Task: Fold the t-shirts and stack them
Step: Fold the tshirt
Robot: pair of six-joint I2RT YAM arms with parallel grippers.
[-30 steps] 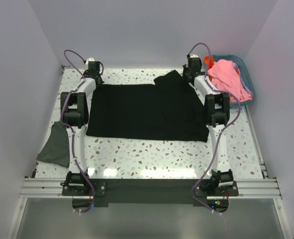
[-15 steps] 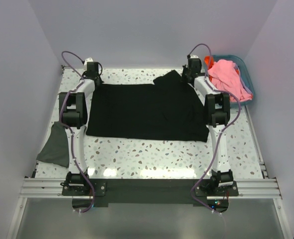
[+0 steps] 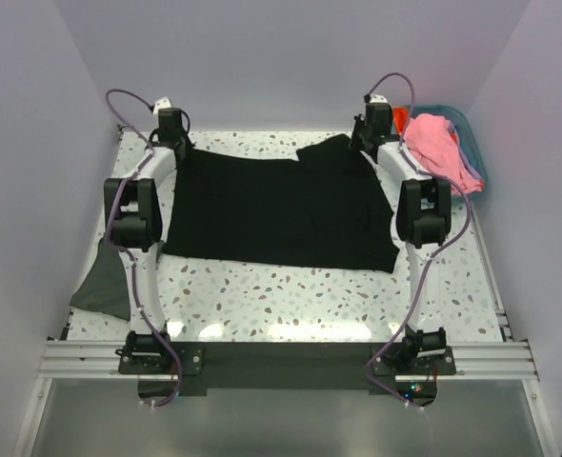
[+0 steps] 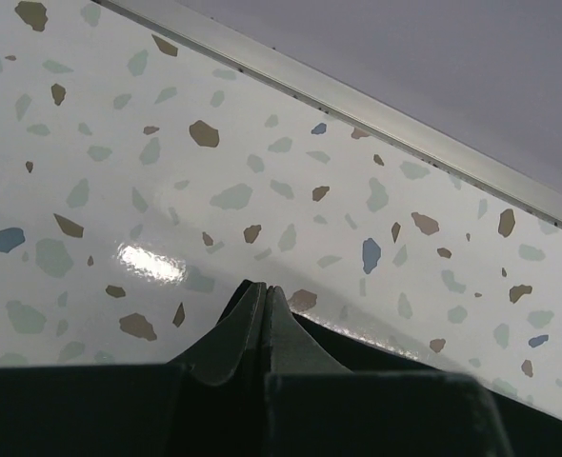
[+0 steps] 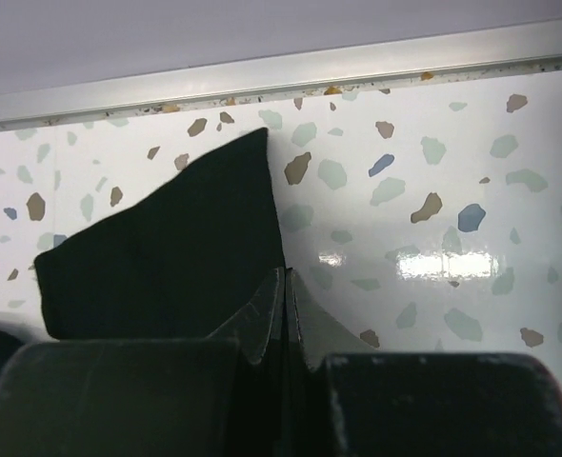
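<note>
The R tool is the new bit. Next to a sec ago, its tips are now pressed tight together. It seems to pinch the far right corner of the black t-shirt, right by the sleeve. The L tool is squeezed tight too, same as a sec ago, on the far left corner.

Both arms now sit a bit higher. The shirt's far edge is up off the surface at the 2 corners & dips in the middle. The rest of the black t-shirt lies flat & spread out in the middle of the surface.

What it means, I think: both far corners are caught, so the fold can start, prob. by bringing the far edge over to the near edge. No fold is made yet. If a corner slips out, the fold goes crooked.

The grey t-shirt lies at the near left edge of the surface. The pink t-shirt hangs over the basket, far right.
</note>
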